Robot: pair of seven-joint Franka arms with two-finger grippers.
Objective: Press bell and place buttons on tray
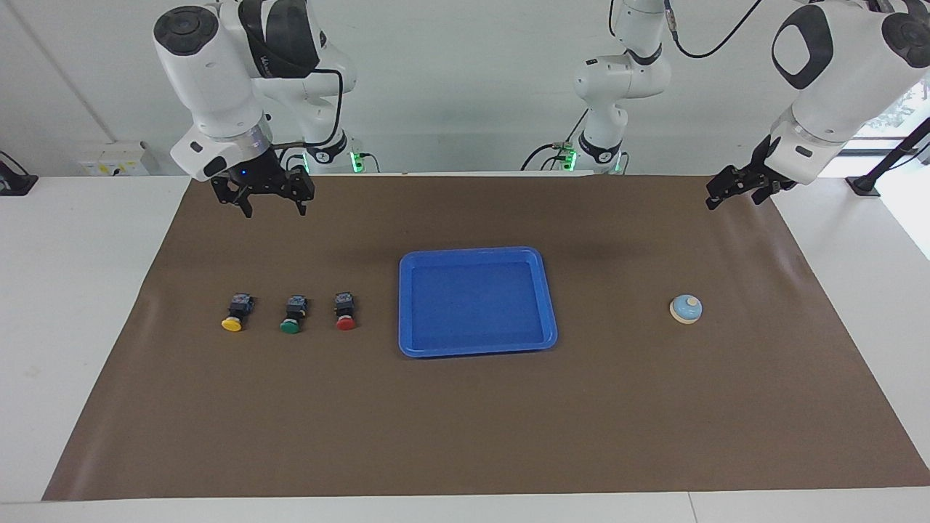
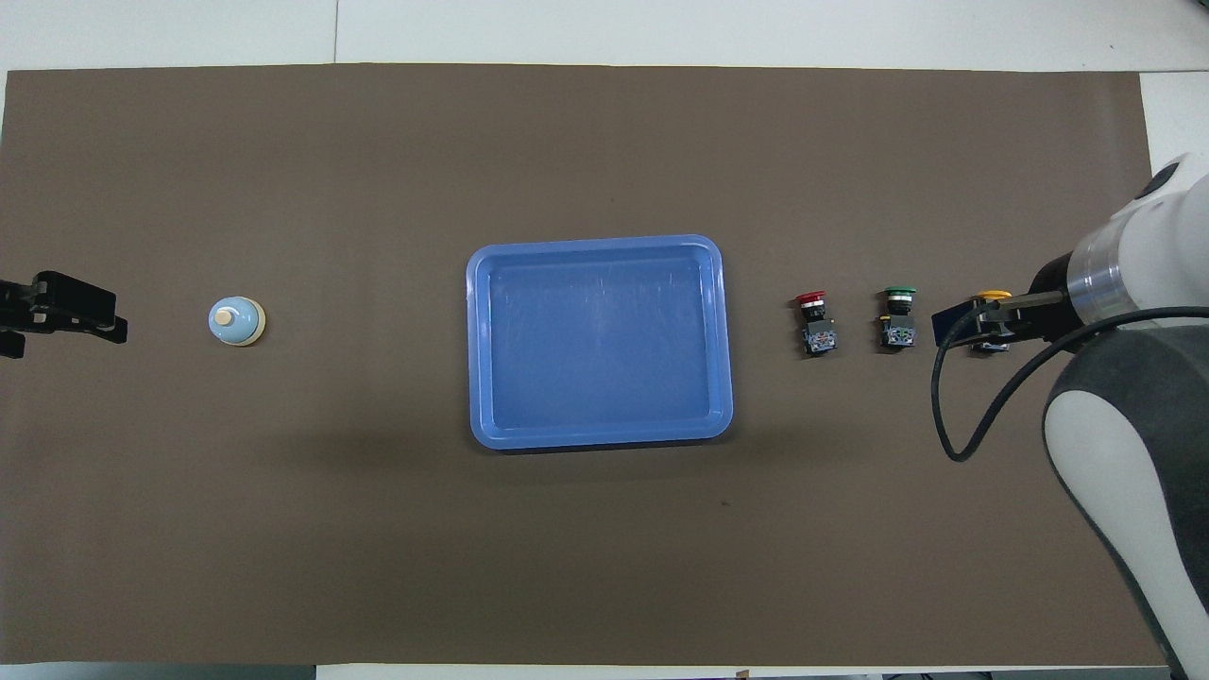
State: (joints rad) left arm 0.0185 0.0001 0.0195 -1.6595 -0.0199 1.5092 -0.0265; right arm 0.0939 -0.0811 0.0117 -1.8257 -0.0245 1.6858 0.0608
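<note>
The blue tray (image 1: 472, 253) lies empty at the mat's middle; it also shows in the overhead view (image 2: 599, 244). Three buttons lie in a row beside it toward the right arm's end: red (image 1: 345, 312) (image 2: 814, 321), green (image 1: 292, 316) (image 2: 897, 316), yellow (image 1: 234, 314) (image 2: 990, 297). The bell (image 1: 686, 309) (image 2: 235, 321) stands alone toward the left arm's end. My right gripper (image 1: 274, 205) (image 2: 982, 326) hangs open and empty, high over the mat by the yellow button, partly covering it from above. My left gripper (image 1: 735, 200) (image 2: 57, 319) is open and empty, raised over the mat's end by the bell.
A brown mat (image 1: 465, 421) covers the white table (image 1: 80, 305). A black cable (image 2: 954, 416) loops from the right arm over the mat.
</note>
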